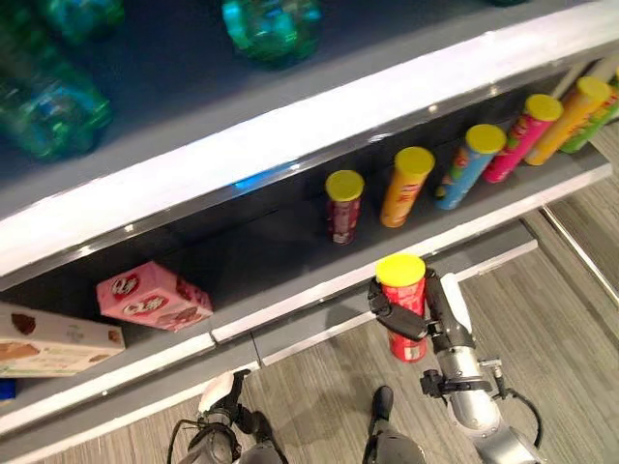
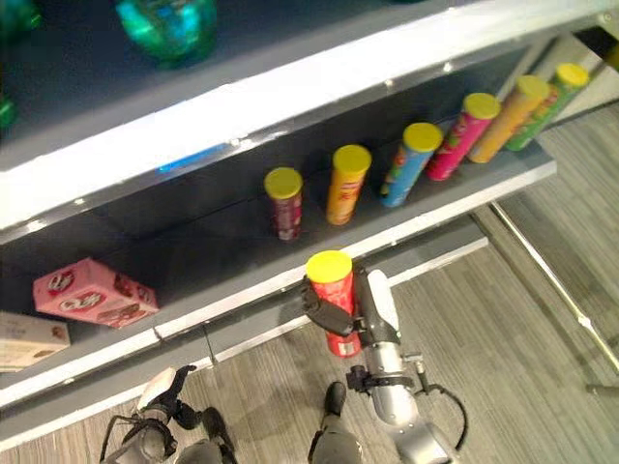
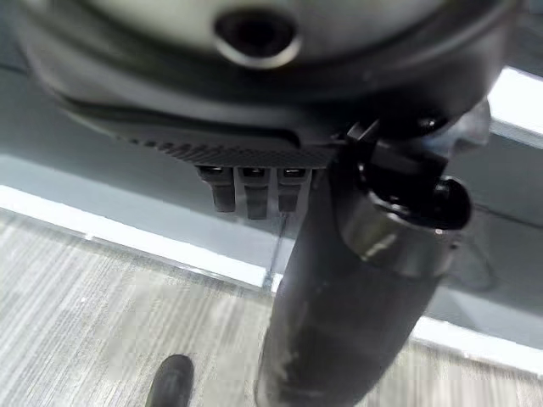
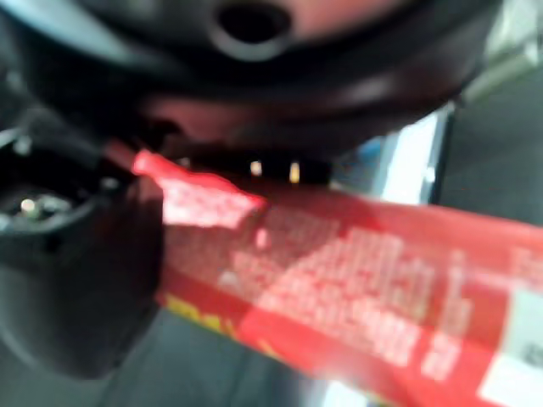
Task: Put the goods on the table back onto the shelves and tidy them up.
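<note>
My right hand point(image 1: 437, 327) is shut on a red chip can point(image 1: 403, 311) with a yellow lid, held upright just in front of the lower shelf's white front edge point(image 1: 290, 307). The right wrist view has the red can point(image 4: 339, 280) lying across the palm with the thumb point(image 4: 76, 280) pressed on it. On the lower shelf stands a row of chip cans: a dark red one point(image 1: 342, 208), an orange one point(image 1: 406, 188), a blue one point(image 1: 469, 166) and a pink one point(image 1: 522, 137). My left hand point(image 1: 221, 418) hangs low near the floor, fingers relaxed, holding nothing.
A pink box point(image 1: 153, 296) and a cream box point(image 1: 53, 340) lie at the left of the lower shelf, with bare shelf between them and the cans. Green bottles point(image 1: 273, 27) stand on the shelf above. Two more cans point(image 1: 573, 116) end the row at the right.
</note>
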`<state>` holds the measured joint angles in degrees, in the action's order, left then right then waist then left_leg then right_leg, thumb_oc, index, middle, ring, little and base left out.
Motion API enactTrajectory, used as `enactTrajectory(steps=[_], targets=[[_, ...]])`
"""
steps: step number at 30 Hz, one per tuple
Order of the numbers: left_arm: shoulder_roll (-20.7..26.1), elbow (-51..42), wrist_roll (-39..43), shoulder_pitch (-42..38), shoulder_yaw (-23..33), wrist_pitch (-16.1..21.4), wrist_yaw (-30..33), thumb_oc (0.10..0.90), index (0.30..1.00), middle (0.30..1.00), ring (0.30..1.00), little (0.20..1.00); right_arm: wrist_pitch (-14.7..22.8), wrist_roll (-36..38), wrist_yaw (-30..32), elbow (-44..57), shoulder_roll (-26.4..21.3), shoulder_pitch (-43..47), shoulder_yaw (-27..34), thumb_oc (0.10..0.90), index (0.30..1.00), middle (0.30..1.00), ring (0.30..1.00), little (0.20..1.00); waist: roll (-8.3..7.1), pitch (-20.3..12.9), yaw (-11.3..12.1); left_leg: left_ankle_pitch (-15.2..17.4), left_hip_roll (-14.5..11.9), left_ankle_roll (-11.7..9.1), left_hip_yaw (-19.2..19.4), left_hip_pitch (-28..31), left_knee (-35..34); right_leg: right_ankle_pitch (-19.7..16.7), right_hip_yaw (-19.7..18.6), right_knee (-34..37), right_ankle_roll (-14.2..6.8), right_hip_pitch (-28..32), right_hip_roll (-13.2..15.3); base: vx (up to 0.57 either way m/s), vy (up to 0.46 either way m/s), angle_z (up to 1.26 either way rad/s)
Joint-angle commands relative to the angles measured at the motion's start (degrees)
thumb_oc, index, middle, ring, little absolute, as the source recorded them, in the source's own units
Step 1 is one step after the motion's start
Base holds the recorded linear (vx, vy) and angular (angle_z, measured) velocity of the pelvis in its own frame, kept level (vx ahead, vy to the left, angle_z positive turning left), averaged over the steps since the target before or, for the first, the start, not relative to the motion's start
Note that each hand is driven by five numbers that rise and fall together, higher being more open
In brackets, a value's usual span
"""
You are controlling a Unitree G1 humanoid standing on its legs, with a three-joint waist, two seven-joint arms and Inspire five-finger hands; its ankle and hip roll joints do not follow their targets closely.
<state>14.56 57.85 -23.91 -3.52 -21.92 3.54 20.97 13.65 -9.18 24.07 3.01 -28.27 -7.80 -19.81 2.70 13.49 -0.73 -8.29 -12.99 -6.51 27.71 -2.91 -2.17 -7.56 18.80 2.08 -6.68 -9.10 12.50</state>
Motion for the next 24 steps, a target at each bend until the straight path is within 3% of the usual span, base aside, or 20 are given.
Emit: enactTrajectory(steps=[1, 3, 4, 9, 14, 18, 19, 24], targets=[[2.58, 0.67, -2.14, 1.16, 0.9, 0.27, 1.76, 0.8, 0.9, 0.9, 0.9, 0.9, 6.26, 0.57, 0.95, 7.16, 1.11, 2.24, 1.6, 0.4, 0.3, 0.3, 0.3, 0.3, 1.3, -2.51, -0.54, 4.58, -6.92, -4.78, 0.99, 1.05, 1.89, 4.72, -1.48, -1.25, -2.37, 1.13, -0.29, 0.03, 0.304, 0.28], [2.66, 0.69, -2.52, 0.73, 0.18, 0.5, 1.35, 0.8, 0.9, 0.9, 0.9, 0.9, 5.77, 0.46, 1.25, 6.68, 1.75, 2.77, 2.08, 0.4, 0.3, 0.3, 0.3, 0.3, 2.24, -2.44, -0.9, 3.89, -4.65, -4.76, 2.09, 1.82, -1.93, 2.88, -2.02, -1.6, -3.11, -0.49, 0.88, -0.01, 0.415, 0.31], [3.13, 0.9, -2.32, -0.16, 0.14, 0.4, 1.14, 0.8, 0.9, 0.9, 0.9, 0.9, 4.95, 0.27, 1.81, 6.16, 3.19, 3.66, 2.4, 0.4, 0.3, 0.3, 0.3, 0.3, 2.49, -2.41, -1.74, 5.19, -2.26, -4.36, 2.49, 0.83, -2.83, -0.71, -2.82, -0.71, -4.37, -2.78, 2.28, -0.03, 0.395, 0.26], [3.39, 2.78, -1.04, -1.03, 1.63, 0.06, 1.78, 0.8, 0.9, 0.9, 0.9, 0.9, 4.82, 0.58, 2.46, 6.24, 5.64, 3.86, 1.75, 0.4, 0.3, 0.3, 0.3, 0.3, 0.91, -1.38, -1.13, 6.62, 0.23, -3.42, 3.67, 0.34, -2.83, -6.12, -3.54, 2.2, -6.86, -4.4, 3.81, -0.02, 0.174, -0.24], [3.64, 1.94, -2.14, -2.3, 0.34, 0.75, 1.7, 0.8, 0.9, 0.9, 0.9, 0.9, 5.12, 0.55, 2.33, 5.81, 6.55, 5.83, -0.41, 0.4, 0.3, 0.3, 0.3, 0.3, 0.5, -0.44, -0.04, 6.9, 1.01, -3.02, 3.48, -0.14, -2.83, -7.29, -3.09, 2.44, -7.57, -5.36, 4.85, -0.02, 0.053, -0.16], [3.75, 1.11, -1.29, -2.8, -0.64, 1.58, 1.85, 0.8, 0.9, 0.9, 0.9, 0.9, 5.67, -0.98, 3.01, 4.65, 7.14, 13.27, -4.48, 0.4, 0.3, 0.3, 0.3, 0.3, 0.7, -0.04, 2.21, 6.41, 1.53, -2.82, 2.3, -2.11, -2.83, -8.74, -1.62, 2.67, -7.99, -6.57, 6.08, -0.02, 0.01, -0.06], [3.55, 1.32, 0.3, -2.64, -0.59, 2.07, 2.32, 0.8, 0.9, 0.9, 0.9, 0.9, 5.81, -2.4, 4.6, 3.27, 8.41, 18.55, -6.16, 0.4, 0.3, 0.3, 0.3, 0.3, 0.82, -0.1, 3.7, 5.81, 1.72, -2.77, 1.41, -4.16, -2.83, -9.97, -0.77, 2.87, -8.32, -7.73, 6.88, -0.01, -0.007, 0.22], [3.3, 2.44, 2.29, -2.06, 0.08, 2.51, 2.71, 0.8, 0.9, 0.9, 0.9, 0.9, 5.56, -4.39, 6.75, 2.22, 9.76, 23.68, -7.04, 0.4, 0.3, 0.3, 0.3, 0.3, 0.69, -0.71, 5.41, 5.27, 1.66, -2.69, 0.66, -6.34, -2.83, -11.08, 0.39, 2.92, -8.32, -8.82, 7.63, 0.01, -0.018, 0.21]])
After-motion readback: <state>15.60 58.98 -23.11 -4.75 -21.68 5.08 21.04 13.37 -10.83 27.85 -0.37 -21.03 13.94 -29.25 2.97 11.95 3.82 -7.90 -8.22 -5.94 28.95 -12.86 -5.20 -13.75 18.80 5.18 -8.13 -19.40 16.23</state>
